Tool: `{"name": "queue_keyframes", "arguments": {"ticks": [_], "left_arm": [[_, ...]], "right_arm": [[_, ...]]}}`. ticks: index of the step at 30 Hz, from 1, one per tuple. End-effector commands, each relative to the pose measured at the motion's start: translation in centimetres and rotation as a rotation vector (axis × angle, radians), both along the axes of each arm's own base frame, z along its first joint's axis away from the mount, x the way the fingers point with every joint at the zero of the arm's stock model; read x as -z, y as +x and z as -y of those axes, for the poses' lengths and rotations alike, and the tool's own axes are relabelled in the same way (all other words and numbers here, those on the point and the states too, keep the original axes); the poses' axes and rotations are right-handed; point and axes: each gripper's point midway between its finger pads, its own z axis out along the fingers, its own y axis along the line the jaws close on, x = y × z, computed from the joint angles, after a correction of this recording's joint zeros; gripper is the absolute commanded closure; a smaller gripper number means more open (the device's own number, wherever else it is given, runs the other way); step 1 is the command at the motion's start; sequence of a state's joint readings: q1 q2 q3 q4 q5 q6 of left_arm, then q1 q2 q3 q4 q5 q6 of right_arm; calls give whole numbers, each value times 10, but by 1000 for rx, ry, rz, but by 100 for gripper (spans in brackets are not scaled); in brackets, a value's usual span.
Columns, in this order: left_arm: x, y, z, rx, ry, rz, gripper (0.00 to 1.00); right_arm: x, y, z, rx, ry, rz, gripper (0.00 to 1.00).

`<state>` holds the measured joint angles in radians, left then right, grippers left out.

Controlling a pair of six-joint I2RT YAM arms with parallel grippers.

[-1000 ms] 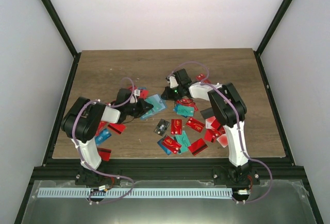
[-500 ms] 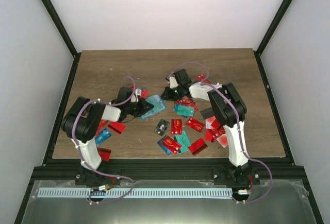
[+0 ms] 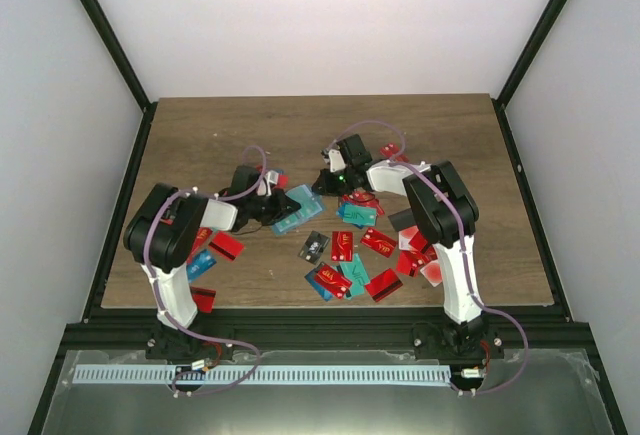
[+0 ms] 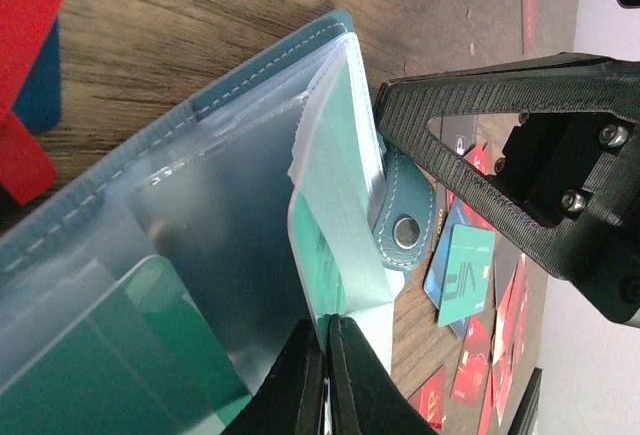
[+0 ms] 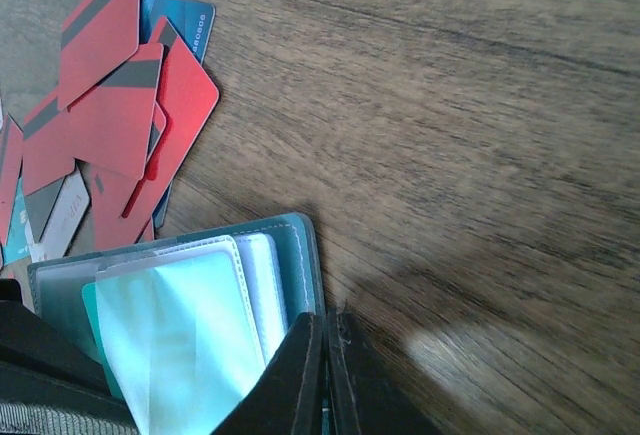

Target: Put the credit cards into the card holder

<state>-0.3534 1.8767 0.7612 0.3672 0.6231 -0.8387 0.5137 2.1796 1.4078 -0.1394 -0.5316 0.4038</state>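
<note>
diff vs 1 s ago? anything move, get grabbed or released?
The left arm eased slightly right, but the card holder stayed in place. The left gripper stays pinched shut on the holder's clear sleeve. Nothing was taken or let go. Unchanged: the right gripper, shut beside the holder's edge, and the loose credit cards.

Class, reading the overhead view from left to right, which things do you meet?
Red card at the near-left edge → card holder → teal card → pinkish card farthest right.
</note>
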Motion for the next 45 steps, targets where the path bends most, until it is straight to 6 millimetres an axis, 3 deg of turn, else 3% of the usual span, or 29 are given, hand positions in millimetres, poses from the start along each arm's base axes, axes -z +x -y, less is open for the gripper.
{"name": "queue_keyframes", "arguments": {"ticks": [1, 6, 24, 27, 31, 33, 40, 45], "left_arm": [[20, -4, -2, 9, 60, -39, 96], [23, -4, -2, 16, 62, -38, 95], [-5, -26, -21, 7, 157, -34, 55], [-14, -29, -25, 6, 169, -26, 44], [-28, -33, -29, 3, 189, -4, 41], [-33, -34, -33, 6, 214, 20, 42], [-33, -28, -34, 45, 267, 67, 72], [-31, -22, -32, 75, 294, 97, 82]], "right_arm": [[7, -26, -3, -46, -12, -74, 95], [3, -28, -3, -48, -8, -72, 95], [-54, -9, -3, -20, -3, 33, 89], [-65, -9, -1, -17, 4, 50, 87], [-77, -16, -1, -27, 29, 58, 87], [-82, -26, 0, -35, 51, 50, 86], [-90, -73, 2, -78, 184, -24, 82], [-88, -100, 0, -97, 254, -82, 75]]}}
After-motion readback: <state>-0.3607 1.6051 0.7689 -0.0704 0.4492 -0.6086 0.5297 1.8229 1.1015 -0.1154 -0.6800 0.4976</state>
